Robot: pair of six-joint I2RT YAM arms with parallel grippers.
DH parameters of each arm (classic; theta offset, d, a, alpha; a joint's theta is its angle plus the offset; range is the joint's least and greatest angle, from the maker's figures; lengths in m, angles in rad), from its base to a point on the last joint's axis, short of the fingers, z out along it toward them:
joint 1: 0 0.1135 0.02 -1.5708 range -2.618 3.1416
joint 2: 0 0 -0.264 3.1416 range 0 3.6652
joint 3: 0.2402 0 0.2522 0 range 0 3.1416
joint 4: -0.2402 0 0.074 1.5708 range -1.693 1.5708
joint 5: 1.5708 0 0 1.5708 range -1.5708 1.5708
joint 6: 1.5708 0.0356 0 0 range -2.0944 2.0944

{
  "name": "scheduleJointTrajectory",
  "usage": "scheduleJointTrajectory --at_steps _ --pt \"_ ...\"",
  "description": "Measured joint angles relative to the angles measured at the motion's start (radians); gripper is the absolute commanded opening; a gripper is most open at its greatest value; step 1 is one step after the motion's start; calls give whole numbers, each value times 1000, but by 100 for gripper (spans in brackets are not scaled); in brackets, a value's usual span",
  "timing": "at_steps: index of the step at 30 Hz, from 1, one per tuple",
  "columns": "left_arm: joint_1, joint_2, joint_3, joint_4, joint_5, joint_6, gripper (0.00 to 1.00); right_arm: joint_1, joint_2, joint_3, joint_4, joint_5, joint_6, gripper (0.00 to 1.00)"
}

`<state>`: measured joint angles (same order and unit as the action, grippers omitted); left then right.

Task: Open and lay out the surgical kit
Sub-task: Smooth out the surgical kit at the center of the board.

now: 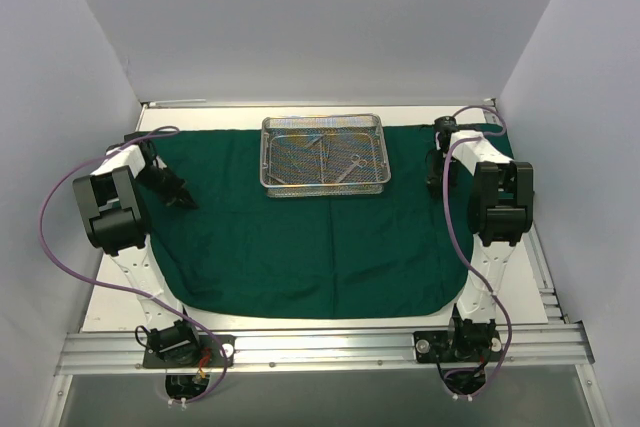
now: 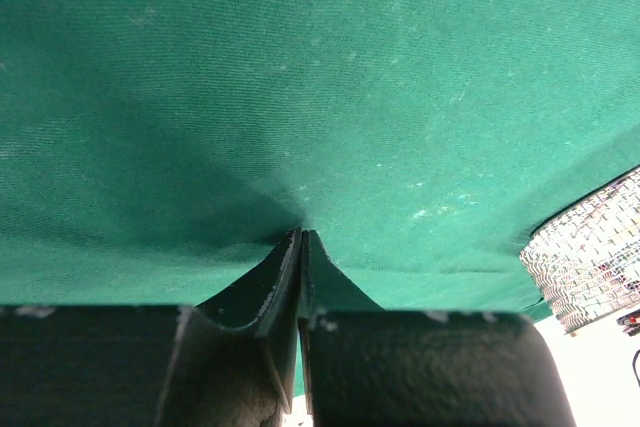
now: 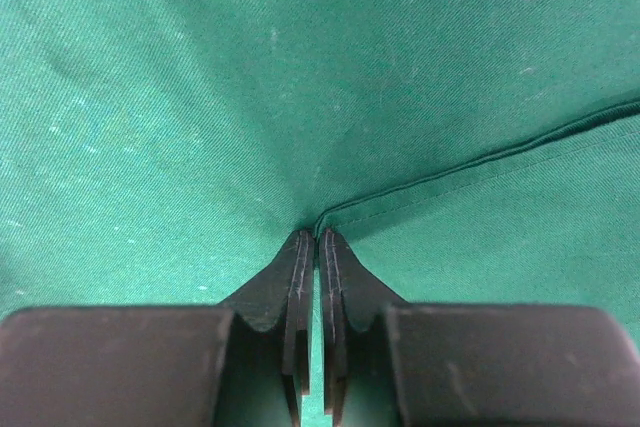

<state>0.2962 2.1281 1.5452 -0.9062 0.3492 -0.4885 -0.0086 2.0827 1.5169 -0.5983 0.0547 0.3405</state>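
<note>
- Top external view: one green drape (image 1: 300,247) lies spread flat, with one mesh tray (image 1: 322,191) on its far middle.
- Thin steel instruments (image 1: 340,159) lie inside the tray, too small to count.
- Two grippers: the left gripper (image 2: 302,239) is pinched on the drape's left part, and the right gripper (image 3: 318,237) is pinched on its right hem.

dark green cloth drape (image 1: 300,247) spread flat | rect. silver wire-mesh tray (image 1: 324,154) on far ctr | L gripper (image 1: 178,194) + R gripper (image 1: 437,184) at its sides

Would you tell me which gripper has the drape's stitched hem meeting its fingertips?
The right gripper: a hem of the green drape runs to its shut tips. The left gripper pinches plain cloth, no hem showing.
</note>
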Motion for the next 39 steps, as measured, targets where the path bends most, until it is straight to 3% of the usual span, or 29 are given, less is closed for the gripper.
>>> scheduleJointTrajectory --at_steps 7,13,23,30,39 --pt "0 -8 0 1 0 5 10 -4 -3 0 -26 35 0 0" --pt "0 -17 0 1 -1 16 9 -58 -80 -42 -123 168 35 0" --pt "-11 -25 -74 42 62 -1 9 -408 -224 -291 -385 548 351 0" --pt "-13 -34 -92 59 79 -4 9 -485 -225 -249 -496 734 467 0" --pt "-3 -45 -98 64 80 -4 9 -498 -240 -174 -526 880 435 0"
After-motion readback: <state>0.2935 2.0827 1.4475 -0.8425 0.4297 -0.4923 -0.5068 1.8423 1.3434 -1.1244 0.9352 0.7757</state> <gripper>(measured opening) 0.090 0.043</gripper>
